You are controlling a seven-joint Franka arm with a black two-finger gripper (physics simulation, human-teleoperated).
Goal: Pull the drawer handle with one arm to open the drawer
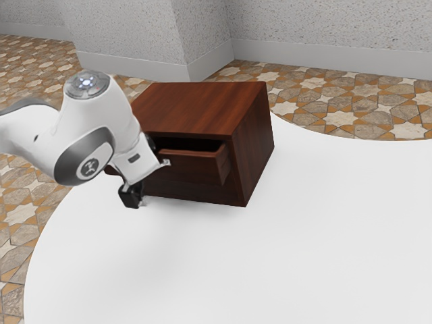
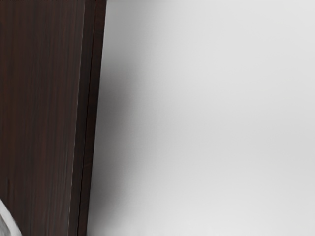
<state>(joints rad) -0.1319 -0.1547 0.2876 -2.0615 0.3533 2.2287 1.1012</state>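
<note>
And here we are at the wooden cabinet [image 1: 202, 104], which sits on the white table [image 1: 270, 256]. Our gripper [image 1: 131, 197] hangs low at the cabinet's front, close over the tabletop, a small black shape at the end of the white arm [image 1: 81, 135]. Whether it is spread or pressed together we cannot tell from here; it is too dark and too compact to read.

The drawer [image 1: 196, 167] is just beside the gripper, up and toward the exterior view's right of it. It stands partly out of the cabinet: its front panel sits proud of the cabinet's face, and a dark gap shows above it where the inside opens up. The end of the drawer front nearest the gripper is hidden behind our hand, so we cannot make out the handle, nor say whether we are touching it.

From the wrist camera, a dark wood panel [image 2: 44, 118] runs right past the hand, its grain lying along its length, with a thin seam near its edge. Whether that is the drawer front or the cabinet side, we cannot say. Beyond it lies bare white table, shaded softly along the wood.

Past the cabinet, away from the gripper, the patterned tile floor [image 1: 351, 101] meets a speckled grey wall [image 1: 304, 27].
</note>
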